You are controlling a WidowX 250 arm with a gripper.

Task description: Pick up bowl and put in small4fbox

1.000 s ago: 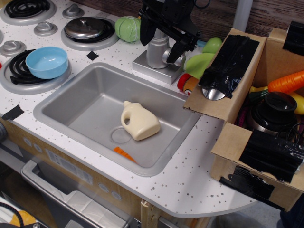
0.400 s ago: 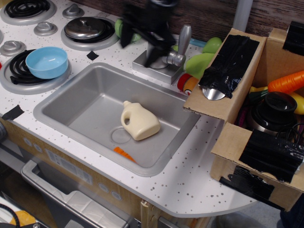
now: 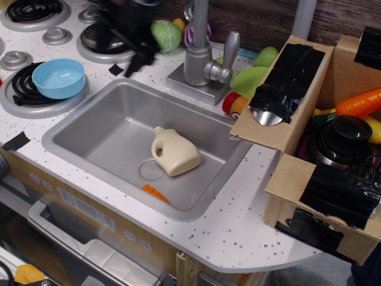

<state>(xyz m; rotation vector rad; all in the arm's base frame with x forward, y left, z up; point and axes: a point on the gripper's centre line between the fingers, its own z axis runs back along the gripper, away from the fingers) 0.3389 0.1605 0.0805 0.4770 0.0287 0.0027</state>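
The light blue bowl (image 3: 58, 77) sits upright on the black coil burner at the left of the counter. The brown cardboard small4fbox (image 3: 290, 177), its flaps patched with black tape, stands at the right edge and holds several toys. My gripper (image 3: 124, 49) is a dark, motion-blurred shape over the back of the counter, above the silver pot lid and right of the bowl, well apart from it. Its jaws look spread and hold nothing.
The grey sink (image 3: 107, 122) in the middle holds a cream jug (image 3: 174, 152) and a small orange piece (image 3: 156, 192). The grey faucet (image 3: 199, 56) stands behind it, with a green cabbage (image 3: 166, 36) and other toy vegetables nearby. A carrot (image 3: 360, 101) and black pot (image 3: 342, 140) lie in the box.
My gripper has swept left from in front of the faucet to above the pot lid, closer to the bowl. The faucet is now uncovered. Nothing else moved.
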